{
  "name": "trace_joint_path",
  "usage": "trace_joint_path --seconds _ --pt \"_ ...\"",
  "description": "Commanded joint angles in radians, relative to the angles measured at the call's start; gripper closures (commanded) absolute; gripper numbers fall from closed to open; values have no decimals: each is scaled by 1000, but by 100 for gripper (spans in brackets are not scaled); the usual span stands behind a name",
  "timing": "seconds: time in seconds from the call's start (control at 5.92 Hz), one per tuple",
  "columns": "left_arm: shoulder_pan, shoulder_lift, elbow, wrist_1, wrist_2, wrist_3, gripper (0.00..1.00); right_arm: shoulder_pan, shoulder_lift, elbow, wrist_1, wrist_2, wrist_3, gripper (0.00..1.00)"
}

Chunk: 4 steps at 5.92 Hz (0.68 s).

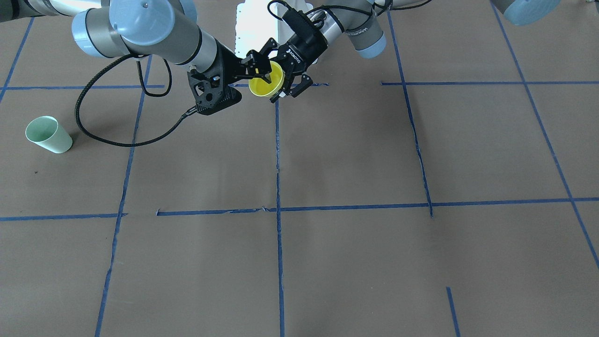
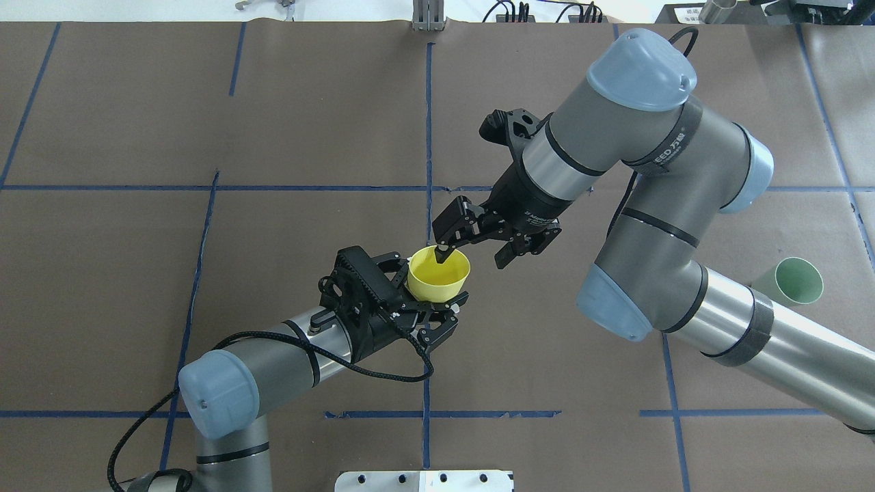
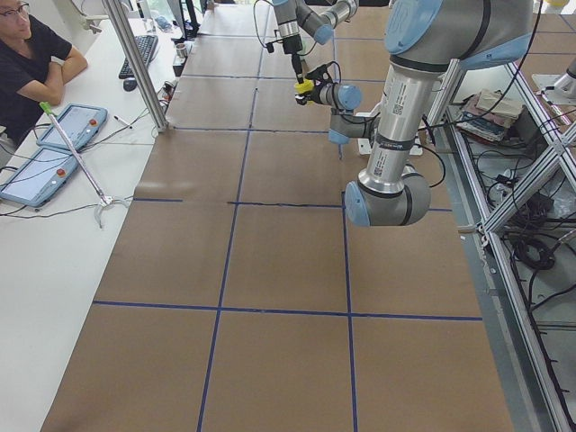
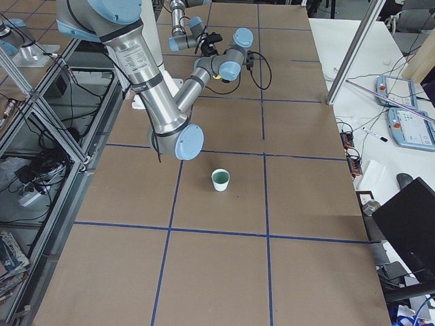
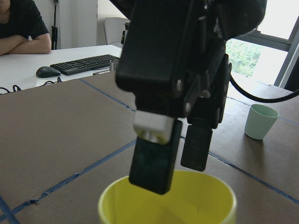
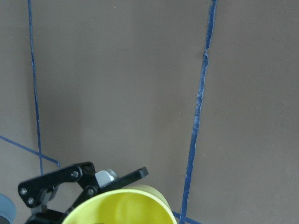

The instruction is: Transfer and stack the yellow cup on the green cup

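Nearest the overhead lens, the right arm (image 2: 636,130) is seen reaching over the table (image 2: 205,102) toward its middle, where it is met by the left arm (image 2: 273,355). Between them the yellow cup (image 2: 441,273) is held mouth-up, clear of the table in the side views. It is clasped around its body by the left gripper (image 2: 434,281). The right gripper (image 2: 473,258) is spread wide across the rim. In the left wrist view one of its fingers (image 5: 154,163) is shown dipped inside the cup and the other outside the wall. Only the rim and part of the left gripper are caught by the right wrist view. The green cup (image 1: 48,135) is almost wholly in view beside the right arm from overhead. From the front it is shown whole, upright on the table at the robot's right, well apart.
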Motion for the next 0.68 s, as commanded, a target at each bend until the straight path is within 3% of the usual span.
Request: trace_joint_path --seconds 0.0,0.17,0.34,0.51 --pt "1 -4 0 0 0 0 77 -9 -4 0 0 -2 -2 17" --pt "2 -7 -6 0 0 0 74 -19 -4 -5 0 -20 -7 22" --pt "3 -8 -6 0 -1 -1 71 -19 -4 -3 2 -21 -10 38" --pt "3 -13 -6 0 -1 -1 67 -19 -6 -5 2 -21 -16 68"
